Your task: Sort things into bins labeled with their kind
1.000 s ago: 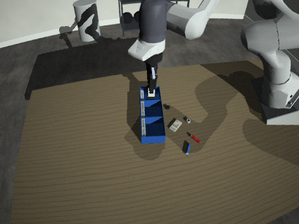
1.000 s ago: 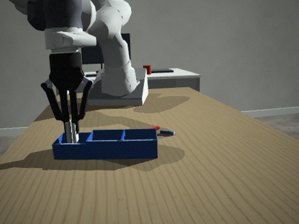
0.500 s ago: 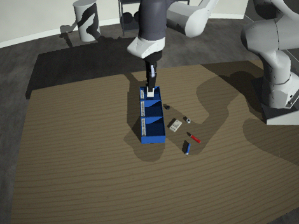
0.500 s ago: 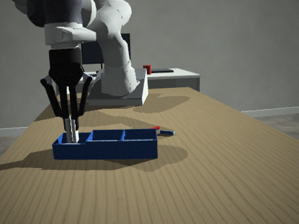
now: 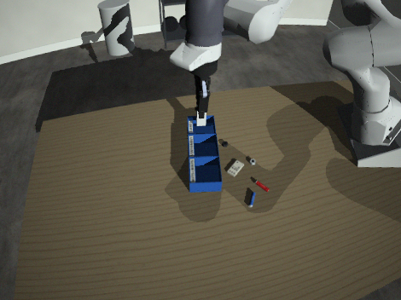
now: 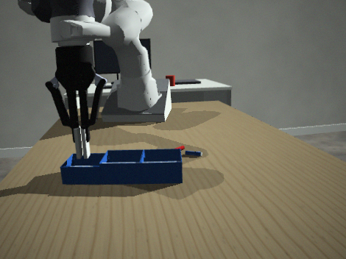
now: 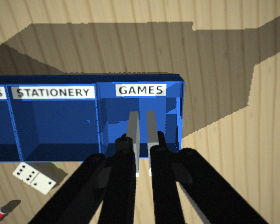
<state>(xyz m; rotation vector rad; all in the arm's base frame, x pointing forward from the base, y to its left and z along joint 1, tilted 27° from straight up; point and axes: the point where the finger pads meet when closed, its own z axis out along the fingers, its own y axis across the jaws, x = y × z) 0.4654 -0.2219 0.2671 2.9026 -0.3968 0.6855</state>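
A row of three joined blue bins (image 5: pixel 205 154) stands on the table. In the wrist view the end bin reads GAMES (image 7: pixel 141 90) and the middle one STATIONERY (image 7: pixel 53 92); the third label is cut off. My gripper (image 5: pixel 201 120) (image 6: pixel 82 148) points straight down with its fingertips dipped into the GAMES bin. The fingers are nearly together and I see only the blue bin floor between them. A white domino (image 5: pixel 235 168) lies on the table beside the bins and also shows in the wrist view (image 7: pixel 34 177).
Right of the bins lie a small black part (image 5: pixel 223 142), a small grey and black part (image 5: pixel 252 161), a red marker (image 5: pixel 260 185) and a blue cylinder (image 5: pixel 251 198). The robot base (image 5: pixel 375 120) stands at the table's right edge.
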